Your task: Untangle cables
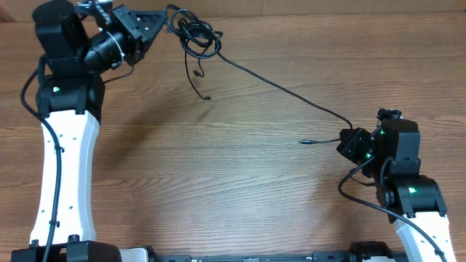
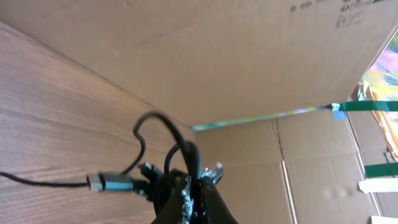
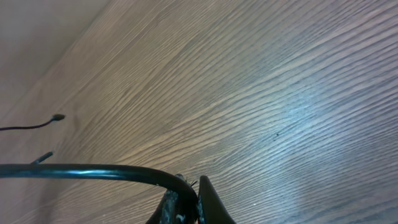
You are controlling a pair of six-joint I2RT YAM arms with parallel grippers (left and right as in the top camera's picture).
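Note:
The cables are thin black cords. A tangle of loops [image 1: 196, 36] hangs above the far left of the table, and my left gripper [image 1: 169, 23] is shut on it. In the left wrist view a cord [image 2: 194, 163] runs between the pinched jaws, with a teal-tipped plug [image 2: 113, 182] just to the left. One long cord [image 1: 284, 91] stretches across the table to my right gripper [image 1: 344, 140], which is shut on it. The right wrist view shows that cord [image 3: 93, 171] curving into the closed jaws. A loose plug end [image 1: 306, 142] lies left of the right gripper, and another short end [image 1: 206, 97] hangs below the tangle.
A cardboard wall [image 2: 261, 56] stands along the table's far edge, right behind the left gripper. Green tape strips [image 2: 373, 106] show past it. The wooden tabletop [image 1: 218, 182] spreads between the two arms.

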